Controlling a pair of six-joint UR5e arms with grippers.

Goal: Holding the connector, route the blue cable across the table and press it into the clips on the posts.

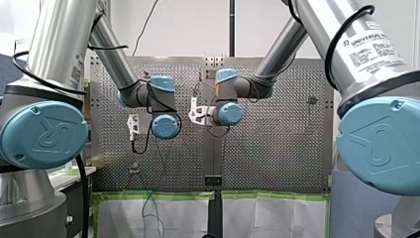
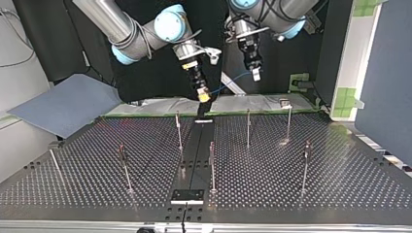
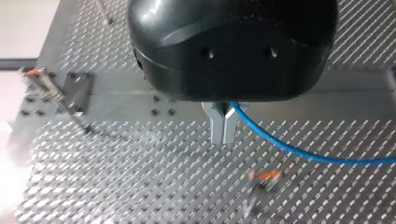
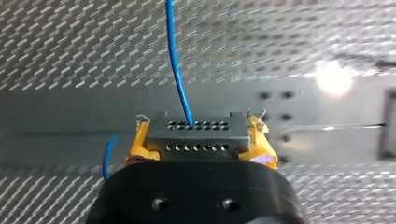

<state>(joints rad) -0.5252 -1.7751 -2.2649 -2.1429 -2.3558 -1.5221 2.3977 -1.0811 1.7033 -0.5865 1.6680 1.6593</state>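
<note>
In the front view the left arm (image 1: 114,59) and right arm (image 1: 280,47) reach out over the table (image 1: 277,148); what they carry is hidden there. In the top view the right gripper (image 2: 203,95), yellow-padded, and the left gripper (image 2: 255,74) hang above the table's far edge, with one blue cable (image 2: 234,78) sagging between them. I count six posts (image 2: 248,127) plainly and perhaps a seventh thin one at the view's left edge, none touched by the cable. In the left wrist view the metal fingers (image 3: 215,126) are closed on the cable, which curves off beside them; two blurred orange clips (image 3: 264,176) show on the table. In the right wrist view the pads (image 4: 140,144) clamp the one connector (image 4: 196,140), the cable leaving its face. The cable looks light, thin and limp, and apt to slide through metal. The rigid connector is the sure hold, with a second pinch close to each clip.
</note>
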